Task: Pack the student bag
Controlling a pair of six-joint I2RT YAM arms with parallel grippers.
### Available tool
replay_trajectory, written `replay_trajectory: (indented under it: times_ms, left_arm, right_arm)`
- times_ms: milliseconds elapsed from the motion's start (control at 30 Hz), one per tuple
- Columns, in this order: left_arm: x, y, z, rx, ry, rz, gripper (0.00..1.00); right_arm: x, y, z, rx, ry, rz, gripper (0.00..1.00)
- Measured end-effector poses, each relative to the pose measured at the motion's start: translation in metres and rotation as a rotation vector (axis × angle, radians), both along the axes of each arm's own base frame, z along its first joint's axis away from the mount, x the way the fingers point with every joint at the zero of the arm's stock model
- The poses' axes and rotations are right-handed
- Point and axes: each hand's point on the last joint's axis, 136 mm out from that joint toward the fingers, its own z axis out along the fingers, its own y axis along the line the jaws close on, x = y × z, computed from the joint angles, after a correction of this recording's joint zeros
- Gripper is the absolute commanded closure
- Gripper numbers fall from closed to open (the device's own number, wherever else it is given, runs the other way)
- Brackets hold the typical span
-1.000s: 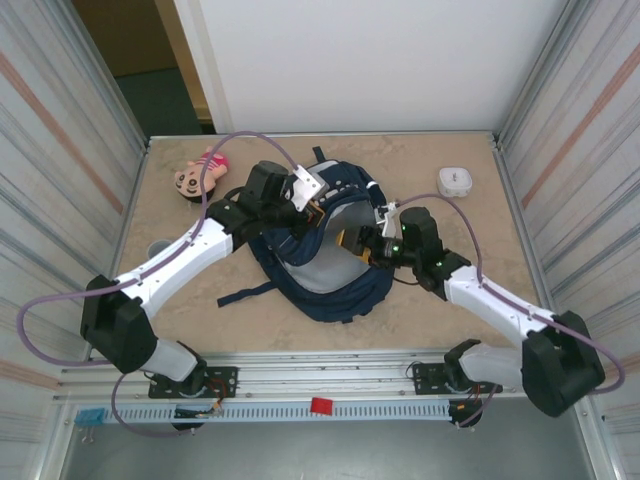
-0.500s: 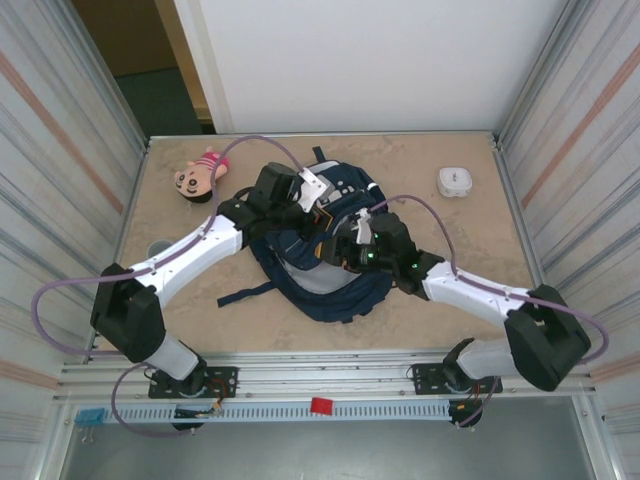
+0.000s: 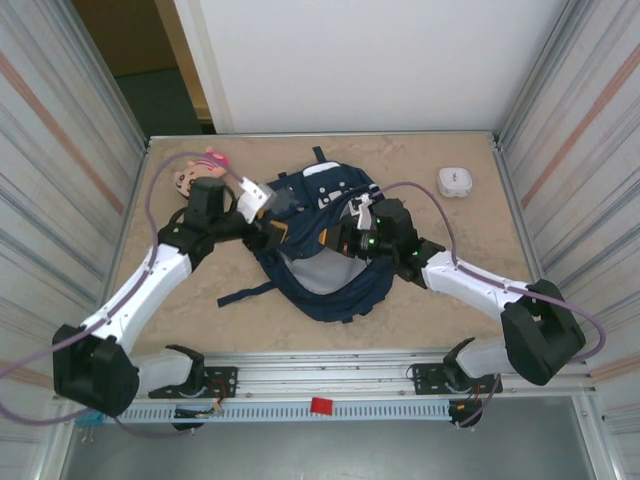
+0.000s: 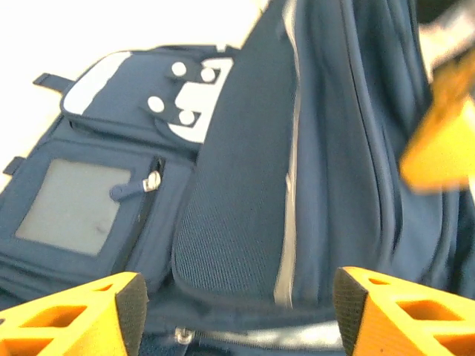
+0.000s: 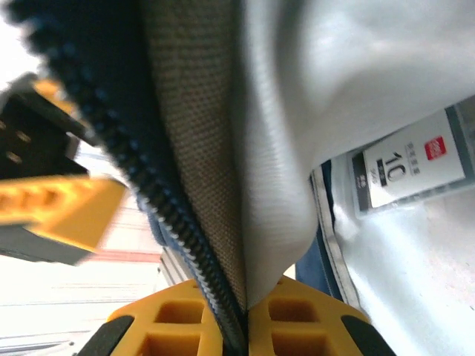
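The student bag [image 3: 335,285], a large navy backpack with white trim, lies in the middle of the table with its main opening gaping and its grey lining [image 3: 312,272] showing. My left gripper [image 3: 274,220] hovers open at the bag's left edge. In the left wrist view its fingers [image 4: 125,308] stand wide apart above the bag's front pockets [image 4: 96,200], with nothing between them. My right gripper [image 3: 333,240] is shut on the bag's upper opening edge. In the right wrist view the zipper edge [image 5: 174,222] and the grey lining [image 5: 297,111] are pinched in my right gripper [image 5: 243,326].
A pink doll [image 3: 190,176] lies at the back left, partly behind my left arm. At the back right sits a small white box [image 3: 455,182]. A loose strap [image 3: 245,292] trails off the bag to the left. Metal walls close in both sides.
My left gripper opened, let go of the bag's edge and drew back to the left. My right gripper moved in to the left and shut on the bag's opening edge.
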Motion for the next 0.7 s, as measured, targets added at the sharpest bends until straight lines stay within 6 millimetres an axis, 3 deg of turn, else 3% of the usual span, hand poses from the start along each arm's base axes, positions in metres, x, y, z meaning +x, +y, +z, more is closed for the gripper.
replay_trajectory:
  times_ms: [133,200,300,433,700]
  left_arm:
    - [-0.009,0.012,-0.053,0.134,0.010,-0.126,0.26]
    - [-0.005,0.024,-0.084,0.189,0.056,-0.159,0.19]
    - [0.001,0.039,-0.116,0.246,0.104,-0.189,0.16]
    - [0.010,0.043,-0.133,0.290,0.104,-0.249,0.17]
    - [0.037,0.031,-0.140,0.282,0.086,-0.320,0.23]
  right_arm:
    - [0.002,0.000,0.006,0.012,-0.007,0.005,0.95]
    - [0.003,-0.001,0.006,0.014,-0.004,0.006,0.95]
    - [0.004,-0.003,0.006,0.015,-0.002,0.006,0.95]
    - [0.004,-0.003,0.005,0.012,0.003,0.006,0.95]
    - [0.004,-0.004,0.004,0.007,0.008,0.004,0.95]
